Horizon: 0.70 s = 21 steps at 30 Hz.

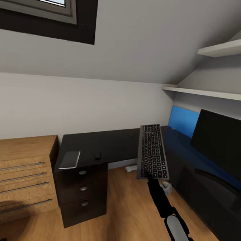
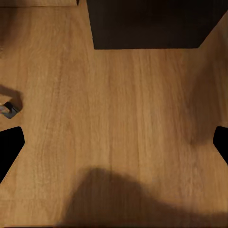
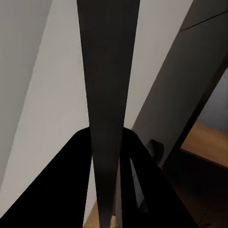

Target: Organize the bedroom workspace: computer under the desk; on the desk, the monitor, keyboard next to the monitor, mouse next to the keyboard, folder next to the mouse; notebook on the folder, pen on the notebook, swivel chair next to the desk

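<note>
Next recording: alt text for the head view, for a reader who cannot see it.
The robot's right gripper holds a slim dark-grey keyboard in the air above the wood-plank floor, between the two wings of a glossy black L-shaped desk. A small grey notebook and tiny black mouse lie on the desk; a wide black monitor stands at right.

Monitor (image 1: 221,147) cut off by head view's right edge; stand partly visible. One right gripper (image 1: 148,175) fingertip shows in front of keys at keyboard (image 1: 153,151) near end. In right wrist view keyboard (image 3: 108,109) is seen edge-on and runs out the top, keys hidden. Left gripper (image 2: 114,142): only two dark finger tips at the frame sides of left wrist view, rest cropped. Small object (image 2: 9,109) on floor too small to identify. Mouse (image 1: 97,155) a tiny dark blob. Chest of drawers (image 1: 19,174) cropped at left.
</note>
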### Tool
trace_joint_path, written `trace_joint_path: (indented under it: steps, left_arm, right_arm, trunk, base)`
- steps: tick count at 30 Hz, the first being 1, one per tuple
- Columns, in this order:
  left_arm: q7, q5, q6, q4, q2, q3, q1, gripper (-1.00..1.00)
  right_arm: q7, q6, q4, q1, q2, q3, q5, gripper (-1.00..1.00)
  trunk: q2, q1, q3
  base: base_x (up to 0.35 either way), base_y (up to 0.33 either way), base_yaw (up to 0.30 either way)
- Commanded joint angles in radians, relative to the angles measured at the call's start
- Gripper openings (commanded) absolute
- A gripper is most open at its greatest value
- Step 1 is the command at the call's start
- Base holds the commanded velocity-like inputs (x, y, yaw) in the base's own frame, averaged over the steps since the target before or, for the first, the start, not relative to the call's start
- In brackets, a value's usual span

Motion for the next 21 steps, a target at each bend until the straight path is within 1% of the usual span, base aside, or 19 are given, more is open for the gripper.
trace_joint_path:
  steps: [1,3,5,8,18,21]
  left_arm:
    - [0.006,0.006,0.004,-0.002,0.001,-0.001,0.0,1.0]
    - [0.006,0.008,0.004,-0.002,0.001,0.002,0.0,1.0]
    - [0.006,0.009,0.004,-0.002,0.001,0.003,0.0,1.0]
    - [0.006,0.009,0.004,-0.002,0.001,0.004,0.0,1.0]
    - [0.007,0.01,0.004,-0.002,0.001,0.004,0.0,1.0]
    - [0.007,0.009,0.004,-0.002,0.001,0.004,0.0,1.0]
  right_arm:
    - [0.006,0.004,0.0,-0.001,-0.001,0.005,-0.014,-1.0]
    - [0.007,0.004,0.0,-0.001,-0.003,0.042,-0.013,-1.0]
    - [0.008,0.005,0.0,-0.001,-0.005,0.067,-0.013,-1.0]
    - [0.008,0.005,0.0,-0.001,-0.006,0.089,-0.012,-1.0]
    - [0.009,0.002,-0.002,-0.001,-0.005,0.095,-0.009,-1.0]
    - [0.007,0.006,-0.001,-0.001,-0.01,0.096,-0.009,-1.0]
  trunk:
    - [-0.001,0.0,-0.001]
    - [-0.001,0.0,-0.001]
    - [-0.001,0.0,-0.001]
    - [-0.001,0.0,-0.001]
    - [-0.001,0.0,-0.001]
    - [-0.001,0.0,-0.001]
  base:
    - [-0.248,0.23,-0.066]
    - [-0.251,0.234,-0.034]
    - [-0.251,0.234,-0.018]
    - [-0.163,0.137,-0.006]
    - [-0.024,0.019,-0.001]
    - [0.0,0.009,0.0]
